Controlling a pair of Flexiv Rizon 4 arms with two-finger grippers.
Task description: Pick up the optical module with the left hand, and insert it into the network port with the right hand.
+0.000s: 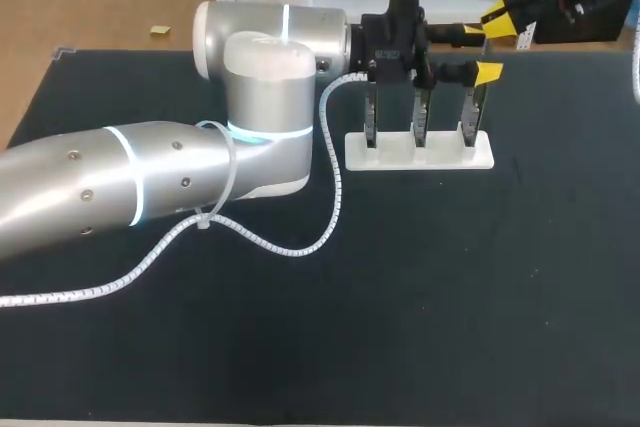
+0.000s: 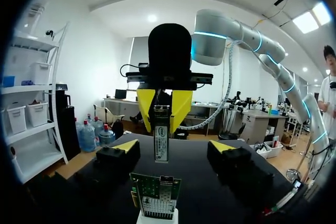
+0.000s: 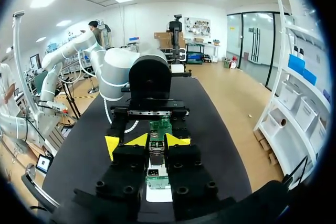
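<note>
Jaws of the right gripper (image 3: 157, 140) clamp the optical module (image 2: 161, 142); those of the left gripper (image 2: 174, 146) stand wide apart. Best to square the module over the network port (image 2: 164, 181) beneath the clamping jaws, then press straight.

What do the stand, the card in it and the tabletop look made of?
Stand: matte white plastic, probably; uniform, dull. Card: green circuit board with silvery metal ports. Tabletop: dark matte mat, maybe fabric; no glare.

Robotics lab, test bench. Shown by: black-matted table (image 1: 450, 327); grey left arm (image 1: 150, 182) with glowing ring, in from 9 o'clock, spiral-wrapped cable (image 1: 336, 177) trailing; right arm (image 2: 247, 32) opposite; white stand (image 1: 420, 154) at 1 o'clock holding upright circuit cards (image 2: 155, 195).
</note>
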